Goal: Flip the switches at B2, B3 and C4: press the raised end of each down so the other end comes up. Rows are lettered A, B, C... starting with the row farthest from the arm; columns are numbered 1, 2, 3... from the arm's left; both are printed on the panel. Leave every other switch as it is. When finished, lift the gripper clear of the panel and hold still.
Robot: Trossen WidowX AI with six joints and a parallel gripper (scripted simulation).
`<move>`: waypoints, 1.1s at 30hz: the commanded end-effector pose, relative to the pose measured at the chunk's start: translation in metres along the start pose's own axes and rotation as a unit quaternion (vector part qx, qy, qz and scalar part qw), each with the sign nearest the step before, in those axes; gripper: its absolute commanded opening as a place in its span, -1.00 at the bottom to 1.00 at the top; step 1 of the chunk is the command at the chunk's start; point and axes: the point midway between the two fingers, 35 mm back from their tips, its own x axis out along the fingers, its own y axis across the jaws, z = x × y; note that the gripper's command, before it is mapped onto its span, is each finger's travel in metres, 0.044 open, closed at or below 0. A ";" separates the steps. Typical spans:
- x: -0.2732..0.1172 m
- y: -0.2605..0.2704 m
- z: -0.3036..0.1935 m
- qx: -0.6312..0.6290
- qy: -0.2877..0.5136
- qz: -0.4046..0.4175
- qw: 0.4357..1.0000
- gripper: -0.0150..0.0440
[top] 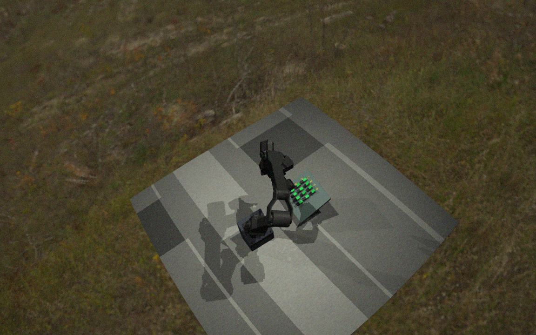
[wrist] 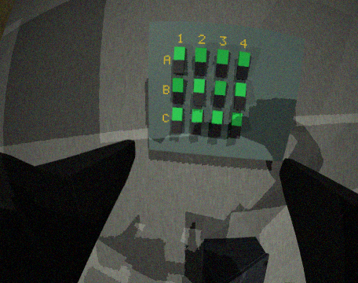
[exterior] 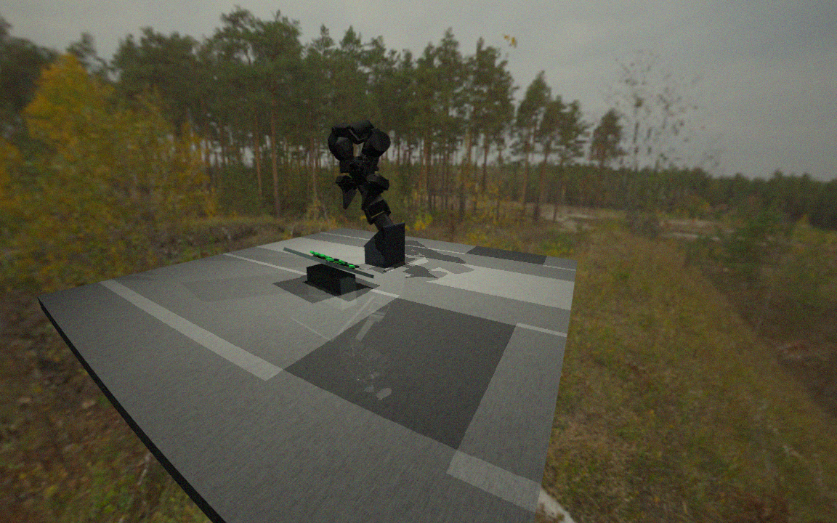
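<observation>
The teal panel (top: pixel 321 199) (exterior: pixel 293 250) (wrist: pixel 275 71) bears three rows of four switches, each green on its far half and dark on its near half. In the wrist view, B2 (wrist: pixel 199 86) has a bright green half and a greyish near half. B3 (wrist: pixel 220 88) has a duller green half and a blacker near half. C4 (wrist: pixel 236 119) is partly in shadow. Which ends are raised is hard to tell. My gripper (top: pixel 267 144) (wrist: pixel 210 157) is open and empty, high above the table and away from the panel; no finger touches a switch.
A dark block (exterior: pixel 330 278) stands under the tilted panel. The arm's base (top: pixel 256 234) (exterior: pixel 385 245) (wrist: pixel 234 259) stands close to the panel's near side. A shadow falls over the panel's right part, near C4. The table (top: pixel 370 245) has grey patches and pale stripes.
</observation>
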 end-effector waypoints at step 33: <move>0.140 0.008 -0.003 -0.020 -0.023 -0.015 0.999 -0.49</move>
